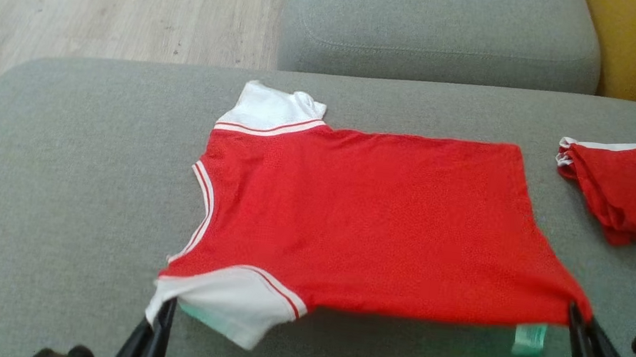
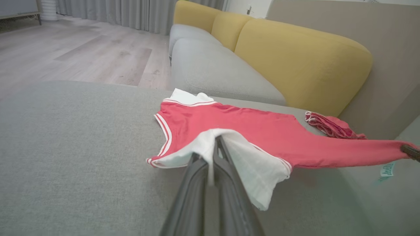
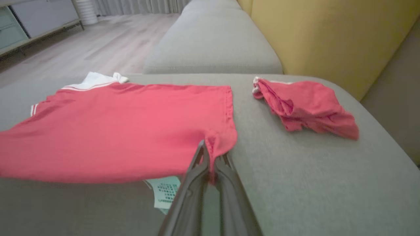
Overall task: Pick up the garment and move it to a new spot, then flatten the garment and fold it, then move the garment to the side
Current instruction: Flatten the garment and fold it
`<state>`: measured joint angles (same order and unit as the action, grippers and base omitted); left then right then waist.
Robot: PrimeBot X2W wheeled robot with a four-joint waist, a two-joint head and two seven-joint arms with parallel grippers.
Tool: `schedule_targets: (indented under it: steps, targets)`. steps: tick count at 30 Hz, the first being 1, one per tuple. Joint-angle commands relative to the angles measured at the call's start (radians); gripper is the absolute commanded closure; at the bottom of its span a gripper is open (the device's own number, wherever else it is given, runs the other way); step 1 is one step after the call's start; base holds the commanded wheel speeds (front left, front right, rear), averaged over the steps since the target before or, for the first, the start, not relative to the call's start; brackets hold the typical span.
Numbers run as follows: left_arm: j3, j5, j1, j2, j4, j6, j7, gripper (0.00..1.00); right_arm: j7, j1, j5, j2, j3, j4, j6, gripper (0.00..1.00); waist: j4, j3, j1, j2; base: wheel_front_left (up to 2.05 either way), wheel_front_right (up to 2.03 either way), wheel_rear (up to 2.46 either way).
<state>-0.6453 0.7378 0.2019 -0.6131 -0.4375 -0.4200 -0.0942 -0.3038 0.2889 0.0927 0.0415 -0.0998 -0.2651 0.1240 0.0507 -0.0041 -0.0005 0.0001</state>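
A: Fingers of the left gripper [image 1: 168,306] clamp the white sleeve of the garment [image 1: 361,218], lower left in the head view. The right gripper [image 1: 575,315] pinches its hem corner, lower right.
B: Left wrist view: sleeve squeezed mid-frame, garment spread on the grey cushion [image 2: 65,147].
A: Right wrist view: hem clamped at centre, crumpled red cloth [image 3: 305,105] upper right.

Matt red mesh-cloth garment [image 1: 361,218], grey woven cushion [image 1: 57,186]
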Motion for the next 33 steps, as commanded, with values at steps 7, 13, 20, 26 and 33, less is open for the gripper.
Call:
schedule_targets:
  steps: [7, 13, 20, 26, 33]
  targets:
    - [0.01, 0.029, -0.035, -0.032, -0.019, 0.025, 0.051, 1.0, -0.075, -0.005, 0.038, 0.009, -0.003, 0.008, 0.007, 1.0, 0.012, 0.018, 0.0005, -0.0001, 0.0, 0.0, 0.0]
    - [-0.023, 0.054, -0.115, 0.009, 0.103, 0.097, 0.083, 1.0, -0.144, -0.061, 0.049, 0.009, 0.006, 0.117, 0.007, 1.0, 0.011, 0.036, 0.0005, -0.0001, 0.0, 0.0, 0.0]
    - [-0.041, 0.036, -0.252, 0.064, 0.207, 0.156, 0.094, 1.0, -0.16, -0.154, 0.077, 0.009, -0.007, 0.194, 0.007, 1.0, 0.001, 0.06, 0.0005, -0.0001, 0.0, 0.0, 0.0]
    - [-0.027, -0.001, -0.398, 0.13, 0.306, 0.181, 0.056, 1.0, -0.143, -0.242, 0.106, 0.009, -0.035, 0.233, 0.007, 1.0, -0.004, 0.098, 0.0005, -0.0001, 0.0, 0.0, 0.0]
    - [-0.007, -0.031, -0.523, 0.202, 0.446, 0.194, -0.014, 1.0, -0.096, -0.359, 0.12, 0.009, -0.045, 0.294, 0.007, 1.0, -0.012, 0.158, 0.0005, -0.0001, 0.0, 0.0, 0.0]
